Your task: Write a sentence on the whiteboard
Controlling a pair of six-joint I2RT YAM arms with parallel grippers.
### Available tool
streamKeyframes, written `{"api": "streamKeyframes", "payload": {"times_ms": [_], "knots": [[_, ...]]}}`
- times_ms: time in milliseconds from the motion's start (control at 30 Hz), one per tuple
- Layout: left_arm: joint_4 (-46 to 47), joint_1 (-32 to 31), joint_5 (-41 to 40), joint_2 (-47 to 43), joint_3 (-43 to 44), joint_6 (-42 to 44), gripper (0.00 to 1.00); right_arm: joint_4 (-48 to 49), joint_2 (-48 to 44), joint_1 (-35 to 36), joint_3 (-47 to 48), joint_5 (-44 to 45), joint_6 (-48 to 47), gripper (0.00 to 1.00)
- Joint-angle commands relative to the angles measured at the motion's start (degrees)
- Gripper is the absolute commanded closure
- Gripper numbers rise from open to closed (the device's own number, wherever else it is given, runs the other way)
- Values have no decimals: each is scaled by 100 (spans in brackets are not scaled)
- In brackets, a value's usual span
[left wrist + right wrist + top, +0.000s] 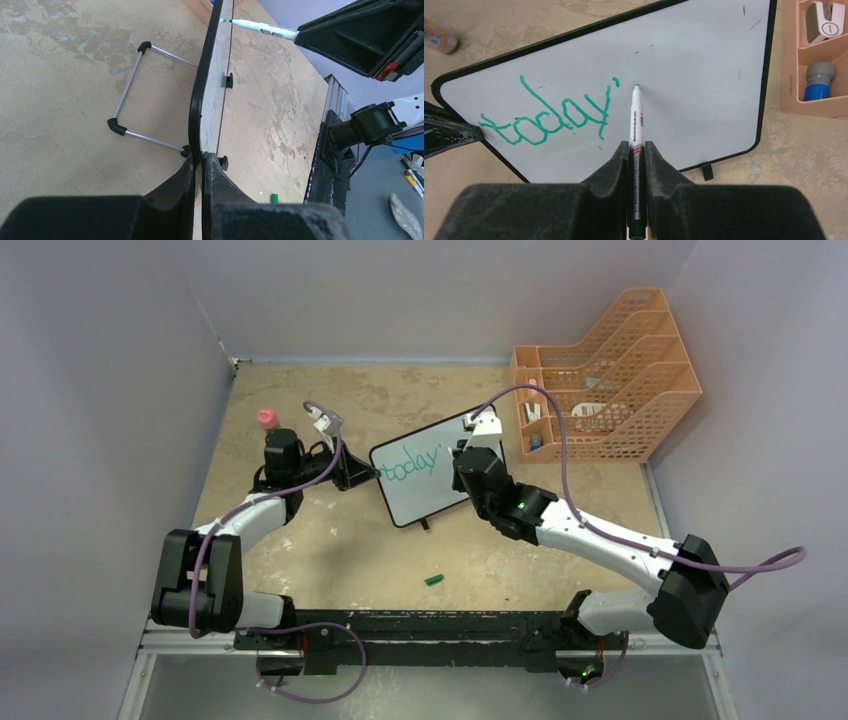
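The whiteboard (420,492) stands tilted mid-table, with "today'" in green on its left half. My left gripper (365,476) is shut on its left edge; in the left wrist view the board (200,90) runs edge-on between the closed fingers of that gripper (202,161). My right gripper (637,148) is shut on a white-barrelled marker (636,117). The marker's tip rests at the whiteboard (694,70) just right of the written word. From the left wrist the marker (260,28) meets the board's face. The right gripper (460,456) sits at the board's right side.
A green marker cap (434,580) lies on the table near the front. The orange mesh file rack (605,375) stands at the back right, holding small items. A pink-capped bottle (267,419) is behind the left arm. The board's wire stand (135,95) props its back.
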Motion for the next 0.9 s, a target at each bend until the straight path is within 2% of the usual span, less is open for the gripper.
{"api": "streamKeyframes", "payload": {"times_ms": [0,867], "knots": [[98,-48,63,-102,165,256,100,271,36,-33,41,187,-49,100],[98,-48,50,-103,165,261,100,499,48,-42,89,-239,-296,100]]}}
